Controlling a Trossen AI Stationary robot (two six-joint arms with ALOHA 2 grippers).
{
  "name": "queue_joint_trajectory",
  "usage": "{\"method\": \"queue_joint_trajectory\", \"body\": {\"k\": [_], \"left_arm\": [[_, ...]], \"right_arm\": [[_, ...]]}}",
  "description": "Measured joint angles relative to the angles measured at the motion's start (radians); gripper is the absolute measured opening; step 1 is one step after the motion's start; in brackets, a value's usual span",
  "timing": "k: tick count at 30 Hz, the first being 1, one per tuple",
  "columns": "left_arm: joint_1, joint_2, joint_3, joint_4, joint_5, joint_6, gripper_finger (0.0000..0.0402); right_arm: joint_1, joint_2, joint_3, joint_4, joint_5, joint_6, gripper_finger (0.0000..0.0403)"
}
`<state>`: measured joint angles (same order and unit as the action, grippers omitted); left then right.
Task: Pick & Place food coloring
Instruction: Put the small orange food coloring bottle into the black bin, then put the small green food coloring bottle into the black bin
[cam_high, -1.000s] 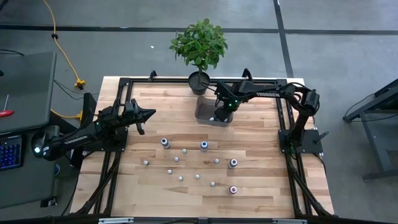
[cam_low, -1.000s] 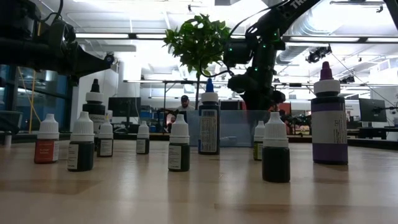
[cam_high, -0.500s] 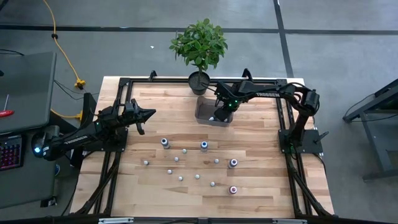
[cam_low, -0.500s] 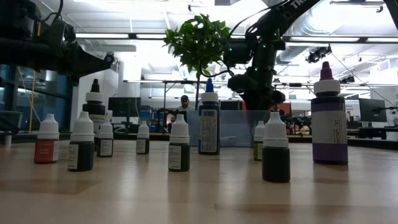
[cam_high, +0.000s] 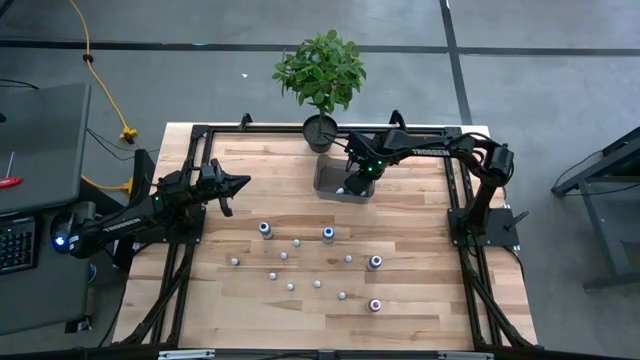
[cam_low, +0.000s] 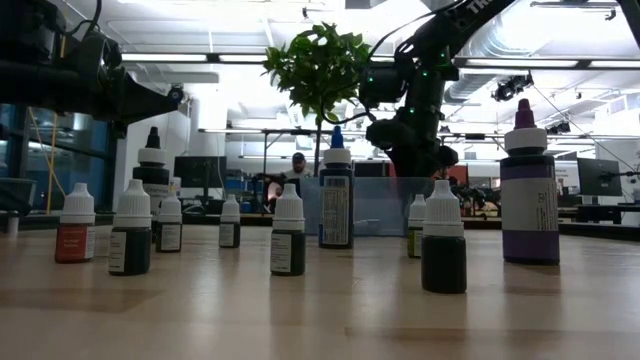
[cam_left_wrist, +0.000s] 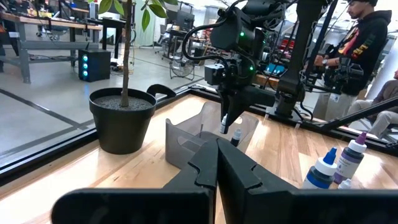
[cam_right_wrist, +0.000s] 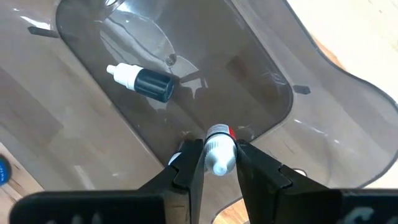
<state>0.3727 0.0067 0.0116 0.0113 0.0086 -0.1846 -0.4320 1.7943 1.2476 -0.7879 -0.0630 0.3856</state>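
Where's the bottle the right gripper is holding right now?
The red-labelled bottle sits between the right gripper fingers, over the clear bin beside the potted plant.

Pretty typical workshop space here. Grey concrete floor (cam_high: 560, 120) with dark seam lines crossing it, and a yellow cable (cam_high: 95, 75) snaking across it toward the wooden table (cam_high: 420, 300). There's a potted plant (cam_high: 320, 75) at the table's far edge. Long ceiling lights (cam_low: 250, 58) glow overhead, workbenches (cam_left_wrist: 43, 25) stand along the back, and a person in a dark hoodie (cam_left_wrist: 364, 43) stands past the table.
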Motion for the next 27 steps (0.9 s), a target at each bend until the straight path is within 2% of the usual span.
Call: {"method": "queue_joint_trajectory", "body": {"k": [7,18,27], "left_arm": [[0.000,0.000,0.000,0.000,0.000,0.000,0.0000],[0.000,0.000,0.000,0.000,0.000,0.000,0.0000],[0.000,0.000,0.000,0.000,0.000,0.000,0.0000]], "right_arm": [[0.000,0.000,0.000,0.000,-0.004,-0.001,0.0086],[0.000,0.000,0.000,0.000,-0.012,-0.005,0.0130],[0.000,0.000,0.000,0.000,-0.010,-0.004,0.0134]]}}
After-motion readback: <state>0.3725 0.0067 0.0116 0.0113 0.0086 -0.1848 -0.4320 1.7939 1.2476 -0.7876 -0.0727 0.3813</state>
